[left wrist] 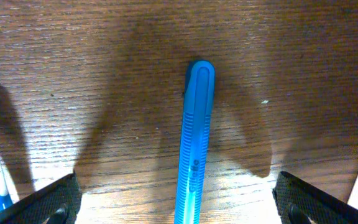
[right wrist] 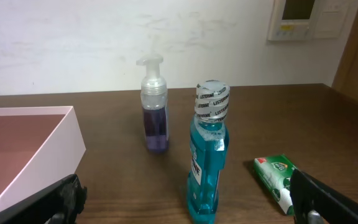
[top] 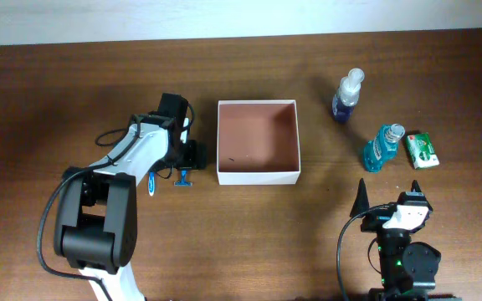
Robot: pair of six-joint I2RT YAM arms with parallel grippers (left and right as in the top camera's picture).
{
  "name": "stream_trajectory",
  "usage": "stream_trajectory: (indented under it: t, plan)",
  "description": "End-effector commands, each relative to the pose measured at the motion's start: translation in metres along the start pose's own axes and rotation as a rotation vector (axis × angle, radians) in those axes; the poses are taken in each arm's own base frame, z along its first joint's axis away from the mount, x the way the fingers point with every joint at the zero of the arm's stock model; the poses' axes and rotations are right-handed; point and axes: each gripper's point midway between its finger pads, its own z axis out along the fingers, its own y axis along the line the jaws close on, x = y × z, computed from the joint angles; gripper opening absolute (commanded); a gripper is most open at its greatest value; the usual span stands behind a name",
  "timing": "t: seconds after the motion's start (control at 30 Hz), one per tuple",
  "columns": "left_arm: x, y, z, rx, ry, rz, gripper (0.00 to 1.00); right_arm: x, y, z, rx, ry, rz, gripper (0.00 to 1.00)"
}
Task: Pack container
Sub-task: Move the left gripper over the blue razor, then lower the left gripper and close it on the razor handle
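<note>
A long blue plastic handle (left wrist: 194, 143), maybe a razor's, lies between the open left jaws; the right jaws are open too.

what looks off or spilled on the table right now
Nothing stands out. The container sits square and upright, the mouthwash bottle and pump bottle stand upright with no spill, and the green packet lies flat.
</note>
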Motion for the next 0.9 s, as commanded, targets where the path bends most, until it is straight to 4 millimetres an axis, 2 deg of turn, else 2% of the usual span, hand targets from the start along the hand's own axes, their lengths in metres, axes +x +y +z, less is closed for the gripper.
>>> stream_trajectory:
  t: [0.0, 0.5, 0.87]
  plan:
    - [-0.0031, 0.0, 0.0039, -0.008, 0.002, -0.012, 0.99, 0.0028, -0.0031, 0.0, 0.015, 0.006, 0.001, 0.99]
    - [-0.001, -0.0001, 0.0037, -0.036, 0.004, 0.003, 0.99, 0.0028, -0.0031, 0.0, 0.015, 0.006, 0.001, 0.98]
    - [0.0001, -0.0073, 0.0033, -0.089, -0.012, 0.025, 0.99, 0.0028, -0.0031, 0.0, 0.015, 0.006, 0.001, 0.98]
